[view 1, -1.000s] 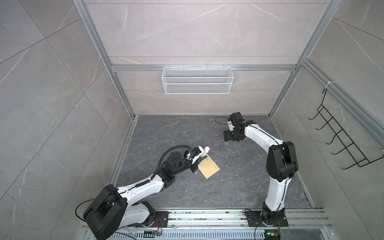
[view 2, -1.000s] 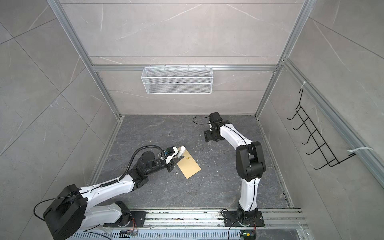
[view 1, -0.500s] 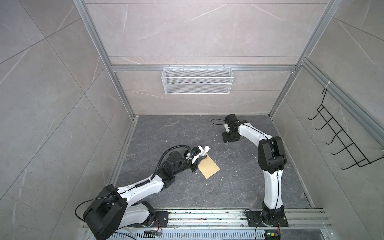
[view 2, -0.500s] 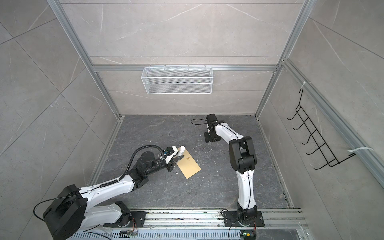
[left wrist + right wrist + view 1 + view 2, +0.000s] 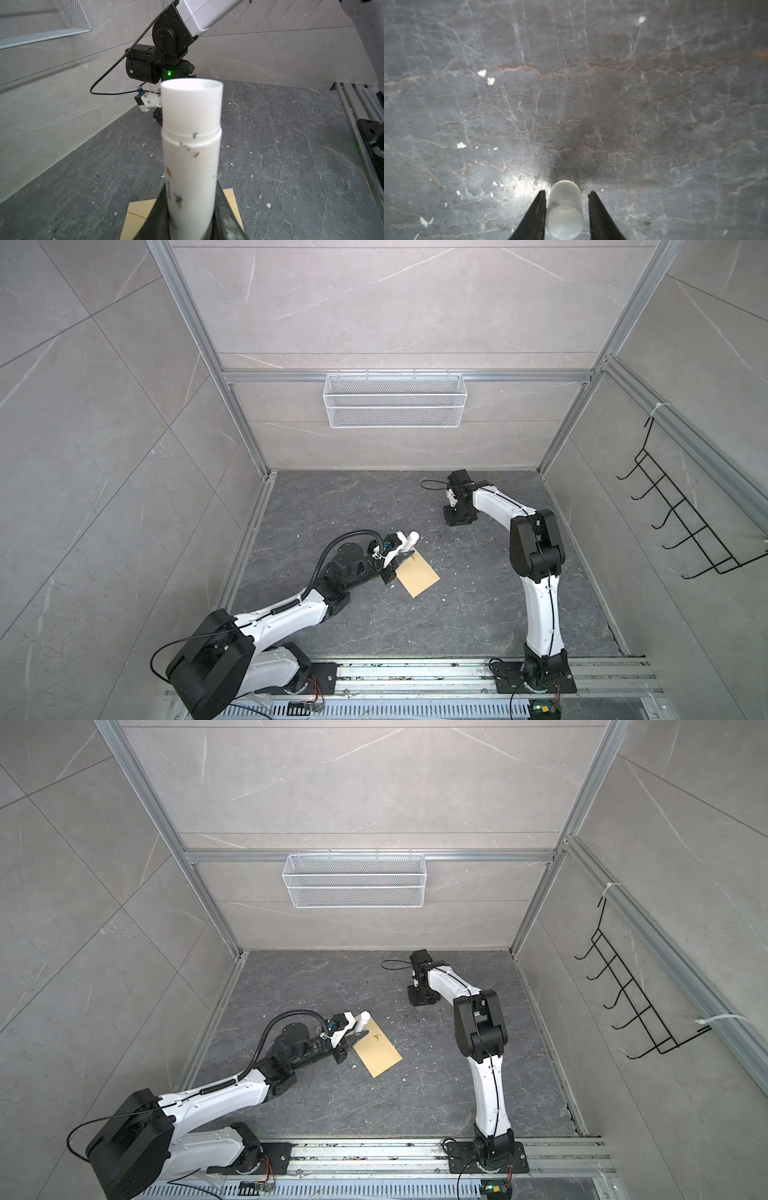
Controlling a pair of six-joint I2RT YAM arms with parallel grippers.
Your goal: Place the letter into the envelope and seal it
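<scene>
On the dark marbled tabletop [image 5: 465,614], near its middle, we note the envelope [image 5: 419,580] lying flat, one short end beneath the left gripper [image 5: 191,187]. That gripper's jaws are clamped on a white tube [image 5: 191,135] flecked with dark marks, which sticks out past the fingertips. Toward the back, right of the middle and well apart from the envelope, the right gripper [image 5: 567,191] points down. Its jaws stand narrow on either side of a small translucent cap [image 5: 564,212], with a slim gap showing on one side.

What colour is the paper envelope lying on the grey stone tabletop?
The flat paper envelope is plain yellow-tan, shown best in a top view.
</scene>
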